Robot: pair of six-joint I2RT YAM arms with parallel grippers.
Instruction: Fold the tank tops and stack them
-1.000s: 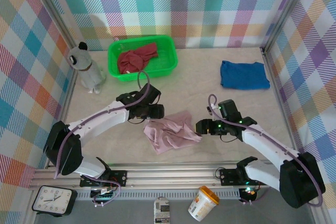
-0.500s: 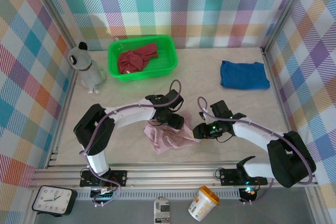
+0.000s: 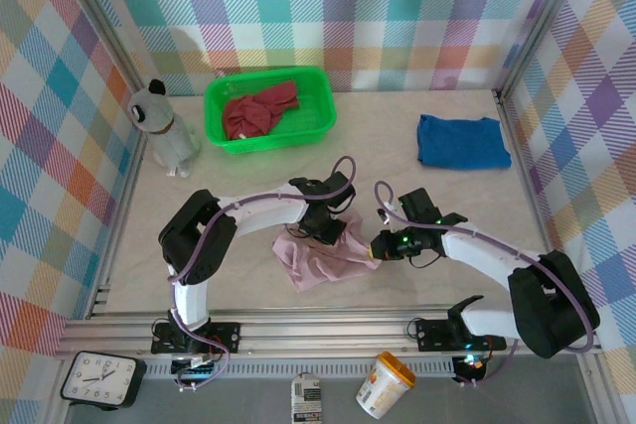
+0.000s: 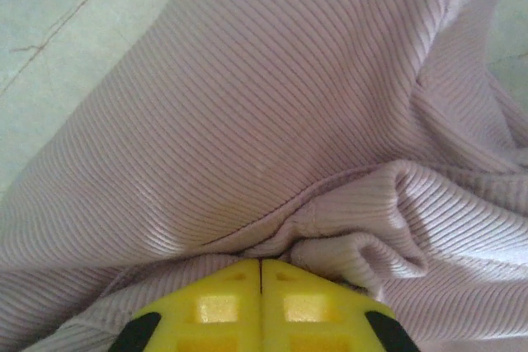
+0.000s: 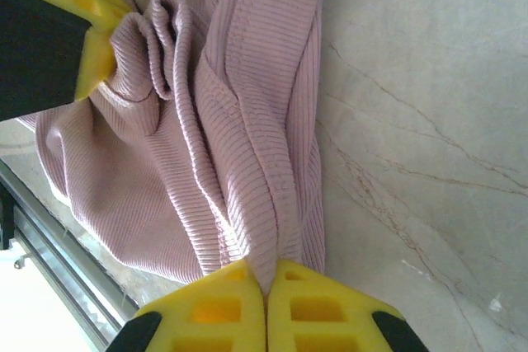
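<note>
While the dark red tank top (image 3: 260, 108) sits in the green basket (image 3: 214, 96) at back left, work is on the mauve tank top (image 3: 318, 260), crumpled at table centre. Left gripper (image 4: 261, 274): pads together, pinching a bunched fold. Right gripper (image 5: 266, 282): clamped on the right hem. Recommendation: lift the 2 grips evenly, then draw them apart to flatten the cloth. Blue tank top (image 3: 462, 141) lies far right.

White shells and black joints on left arm (image 3: 253, 208) and right arm (image 3: 487, 250); lilac cables (image 3: 344, 170) looped along both; yellow fingers (image 4: 216, 307) with square recesses, black-backed; green lights (image 3: 401, 238) by right wrist.
</note>
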